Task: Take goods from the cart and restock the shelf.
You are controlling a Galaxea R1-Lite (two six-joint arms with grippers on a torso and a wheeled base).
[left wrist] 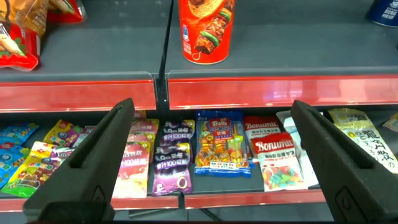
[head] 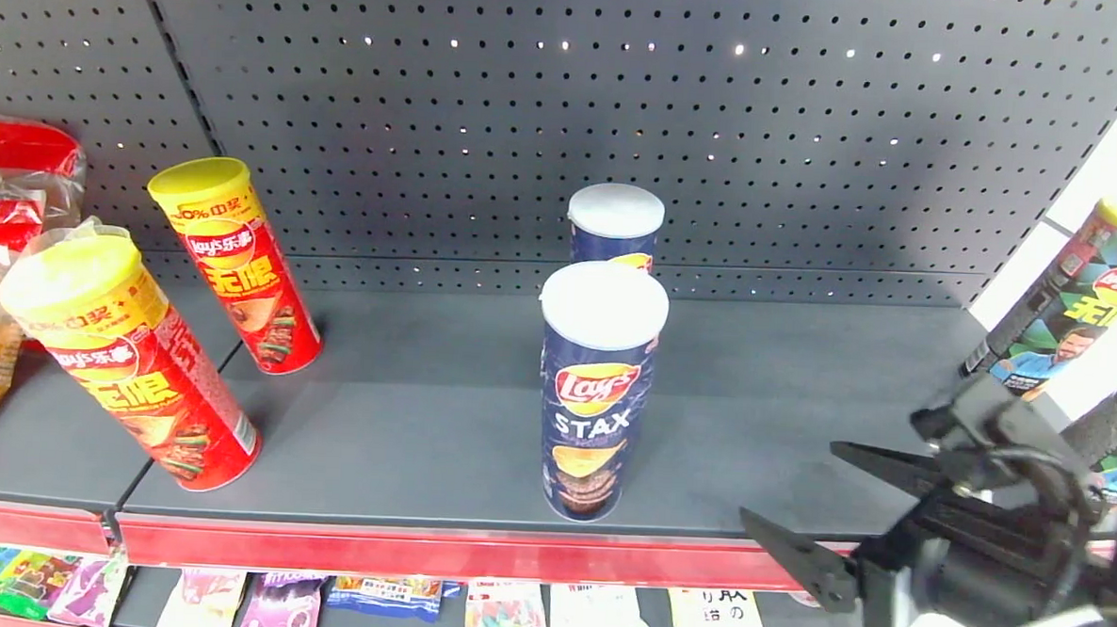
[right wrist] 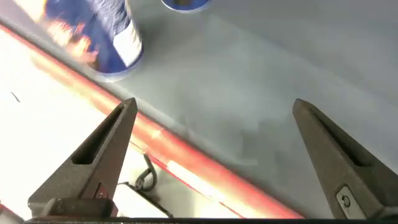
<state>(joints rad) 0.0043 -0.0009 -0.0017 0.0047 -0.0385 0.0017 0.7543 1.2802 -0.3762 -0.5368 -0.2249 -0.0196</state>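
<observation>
The right gripper (head: 791,486) is spread wide and nothing is held. It hangs over the front edge of the shelf (head: 403,420), right of the blue can (head: 599,391) and apart from it. The left gripper (left wrist: 212,106) is likewise wide open and empty, low before the shelf's red rail.

The blue can stands upright near the shelf front, with a rear can (head: 616,224) just behind it. Such a can is judged light, stiff and smooth-walled, but tall and easily toppled. It is best taken across mid-body with modest pressure, so that the tube is not dented.

In the left wrist view, sweet bags (left wrist: 217,149) on the lower shelf are laid out plainly beneath a red can (left wrist: 204,31). In the head view only their tops are glimpsed. In the right wrist view the blue can's foot (right wrist: 102,37) is seen beyond the jaws.
</observation>
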